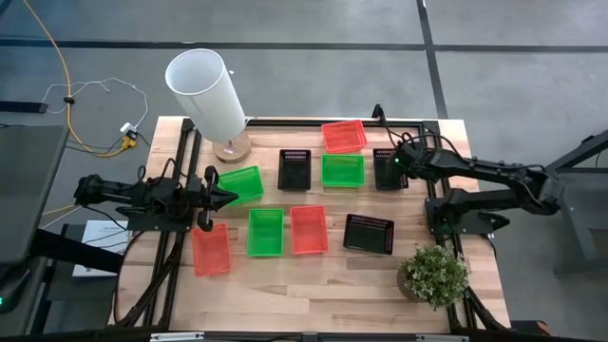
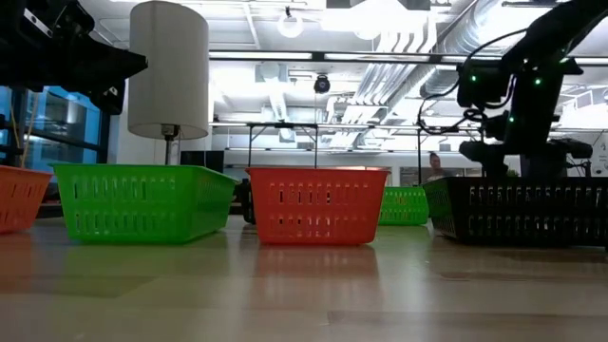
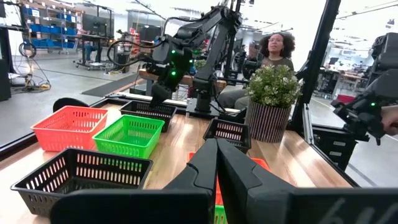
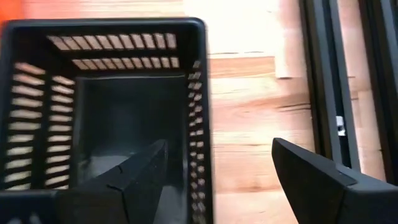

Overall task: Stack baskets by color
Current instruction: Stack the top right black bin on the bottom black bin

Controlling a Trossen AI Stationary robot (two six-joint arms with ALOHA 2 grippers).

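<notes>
Nine baskets lie spread on the wooden table, each on its base: red ones [image 1: 344,136] [image 1: 308,229] [image 1: 211,249], green ones [image 1: 342,169] [image 1: 239,182] [image 1: 265,231], black ones [image 1: 294,168] [image 1: 369,233] [image 1: 388,168]. My right gripper [image 1: 392,161] hangs open, slanting down over the far-right black basket [image 4: 112,112]. One finger [image 4: 140,177] stands over its inside and the other [image 4: 314,177] outside its wall [image 4: 200,124]; neither touches it. My left gripper [image 3: 216,155] waits shut and level at the table's left side [image 1: 224,198].
A tall white cylinder [image 1: 207,92] on a wooden foot stands at the far left. A potted plant [image 1: 432,274] stands at the near right corner. Black frame rails [image 4: 323,81] run along the table's right edge. A person [image 3: 273,53] sits beyond the table.
</notes>
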